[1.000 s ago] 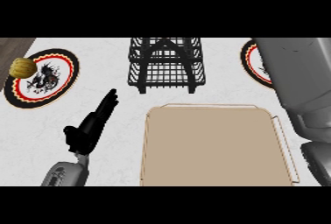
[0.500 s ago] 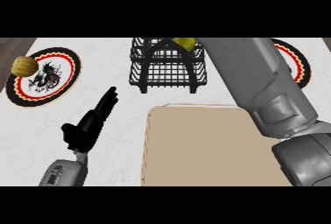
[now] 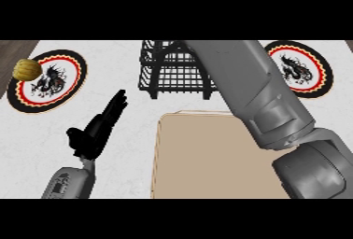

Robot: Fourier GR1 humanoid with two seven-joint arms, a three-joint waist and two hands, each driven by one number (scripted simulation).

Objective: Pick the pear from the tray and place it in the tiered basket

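Note:
The black wire tiered basket (image 3: 172,74) stands at the back middle of the counter. In front of it lies the beige tray (image 3: 200,163), with nothing visible on its bare surface. My right forearm (image 3: 262,102) rises from the lower right, crosses the tray's right side and runs over the basket's right part to the view's top edge. Its hand lies beyond that edge. No pear shows anywhere. My left hand (image 3: 96,130) rests open on the counter left of the tray, fingers straight and pointing toward the back.
A round patterned plate (image 3: 59,91) lies at the back left with a yellow-brown round fruit (image 3: 27,69) on its left rim. A second patterned plate (image 3: 307,70) lies at the back right, partly covered by my right forearm.
My right arm has swung left from the right edge to over the basket. Half a second ago a yellow-green pear showed at the basket's top; now it is out of sight. The left hand is unchanged.

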